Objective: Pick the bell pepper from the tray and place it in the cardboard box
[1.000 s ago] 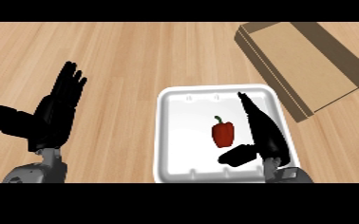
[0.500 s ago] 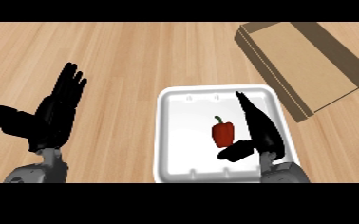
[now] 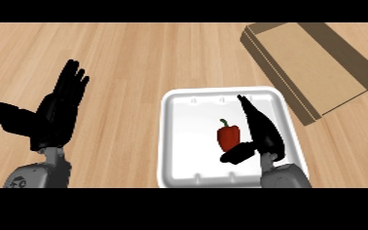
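The bell pepper (image 3: 229,136) is small, glossy red and blocky, with a short dark stem pointing up the view; it lies near the middle of the tray (image 3: 188,126), a white, smooth, square dish with rounded corners and a raised rim. The right robot hand (image 3: 259,129) sits just beside the pepper on its right, fingers straight and pressed together along its side, thumb angled under its lower end (whether they touch it is hard to tell). Up and to the right, apart from the tray, lies the cardboard box (image 3: 309,68), flat, brown and matte. The desk (image 3: 144,58) is pale wood-grain planking. At the left, the left robot hand (image 3: 57,112) rests spread, fingers up.
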Robot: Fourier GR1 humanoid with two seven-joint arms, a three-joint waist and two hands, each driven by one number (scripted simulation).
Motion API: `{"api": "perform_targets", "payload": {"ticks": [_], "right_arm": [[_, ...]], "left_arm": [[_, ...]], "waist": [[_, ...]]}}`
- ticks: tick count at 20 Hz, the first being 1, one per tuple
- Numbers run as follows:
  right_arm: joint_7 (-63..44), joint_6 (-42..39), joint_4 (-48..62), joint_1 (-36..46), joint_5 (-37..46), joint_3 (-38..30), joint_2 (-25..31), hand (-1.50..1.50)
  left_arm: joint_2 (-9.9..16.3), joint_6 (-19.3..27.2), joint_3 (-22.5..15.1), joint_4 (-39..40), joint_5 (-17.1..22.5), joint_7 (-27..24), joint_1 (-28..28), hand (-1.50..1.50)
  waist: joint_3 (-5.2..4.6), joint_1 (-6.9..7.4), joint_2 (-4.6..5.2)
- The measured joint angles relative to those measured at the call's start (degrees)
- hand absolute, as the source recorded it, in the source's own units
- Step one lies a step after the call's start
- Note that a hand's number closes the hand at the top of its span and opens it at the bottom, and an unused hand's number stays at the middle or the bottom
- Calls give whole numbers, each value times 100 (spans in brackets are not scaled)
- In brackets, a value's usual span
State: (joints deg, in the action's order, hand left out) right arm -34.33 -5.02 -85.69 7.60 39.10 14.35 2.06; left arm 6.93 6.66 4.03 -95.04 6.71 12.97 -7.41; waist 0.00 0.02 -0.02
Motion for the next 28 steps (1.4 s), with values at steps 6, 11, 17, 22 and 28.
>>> {"api": "perform_targets", "payload": {"ticks": [6,11,17,22,28], "right_arm": [[205,102,181,-136,152,42,-66,-150],[293,200,396,-51,240,68,-133,-150],[501,313,572,49,529,227,-129,150],[658,426,558,83,873,308,-38,150],[956,16,1018,897,1489,1174,-127,150]], "left_arm": [[-39,-98,17,-52,-8,17,124,0],[-59,-176,38,-238,8,63,308,0],[-49,-201,141,0,-10,-46,155,0],[-33,-204,176,0,-3,32,56,0],[-62,-267,103,23,-5,-1,42,0]], "waist": [[0,2,-1],[0,8,0],[0,3,0],[0,2,-1],[-3,130,17]]}}
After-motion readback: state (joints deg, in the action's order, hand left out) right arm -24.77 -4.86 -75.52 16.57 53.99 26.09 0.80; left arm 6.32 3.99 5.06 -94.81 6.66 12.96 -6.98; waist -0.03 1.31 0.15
